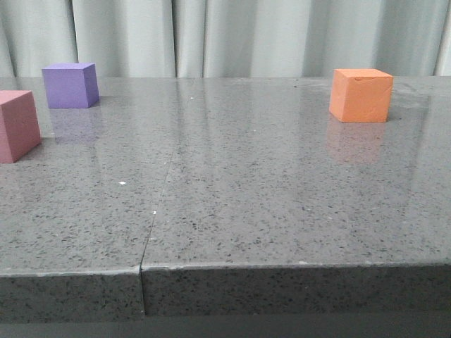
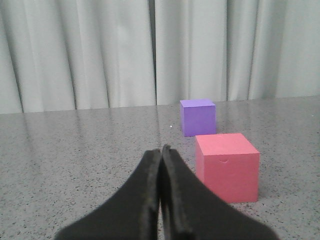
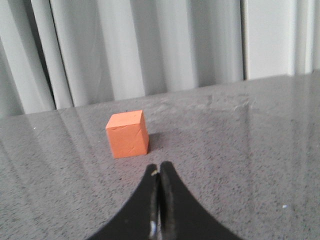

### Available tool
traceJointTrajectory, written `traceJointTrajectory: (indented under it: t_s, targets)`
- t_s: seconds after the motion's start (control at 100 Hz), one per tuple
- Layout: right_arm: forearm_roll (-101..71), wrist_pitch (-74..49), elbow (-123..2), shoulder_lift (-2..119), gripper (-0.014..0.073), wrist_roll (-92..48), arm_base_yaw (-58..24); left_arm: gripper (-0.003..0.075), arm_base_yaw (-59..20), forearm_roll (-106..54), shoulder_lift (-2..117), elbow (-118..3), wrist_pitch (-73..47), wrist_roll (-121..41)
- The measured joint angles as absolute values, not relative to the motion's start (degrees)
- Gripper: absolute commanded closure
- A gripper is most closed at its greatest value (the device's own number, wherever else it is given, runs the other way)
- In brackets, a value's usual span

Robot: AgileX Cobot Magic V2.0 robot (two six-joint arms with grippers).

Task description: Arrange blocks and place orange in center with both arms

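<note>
Orange cube (image 1: 361, 94) sits far right, purple cube (image 1: 69, 85) and pink-red cube (image 1: 17, 124) far left, nothing arranged yet; left tool (image 2: 161, 150) and right tool (image 3: 159, 167) both pressed closed, empty.

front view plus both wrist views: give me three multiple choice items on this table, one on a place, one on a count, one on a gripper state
1. In the front view, where is the orange cube?
A. far right of the table
B. near left edge
C. stacked on the purple cube

2. How many cubes are on the table?
A. two
B. three
C. five

3. How do the left gripper's fingers stand?
A. wide open
B. pressed together, holding nothing
C. clamped on the pink-red cube

Answers:
1. A, it sits alone at far right, apart from the purple cube and the pink-red cube on the left.
2. B, orange, purple and pink-red are all there is.
3. B, the left wrist view shows the fingertips meeting with the cubes lying beyond them.
</note>
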State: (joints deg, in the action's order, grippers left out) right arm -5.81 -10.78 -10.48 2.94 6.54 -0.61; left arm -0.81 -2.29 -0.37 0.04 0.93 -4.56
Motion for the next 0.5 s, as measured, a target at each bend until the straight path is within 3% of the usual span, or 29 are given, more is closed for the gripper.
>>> traceJointTrajectory:
  t_s: [0.4,0.5]
  targets:
    - [-6.5,-27.5,-28.8,23.2,0.0650,6.4,-0.6,0.0741,-0.8,-2.3,-0.4,0.0,0.9,-4.6]
    - [-6.5,-30.0,-33.1,28.9,0.0549,6.4,-0.6,0.0741,-0.8,-2.3,-0.4,0.0,0.9,-4.6]
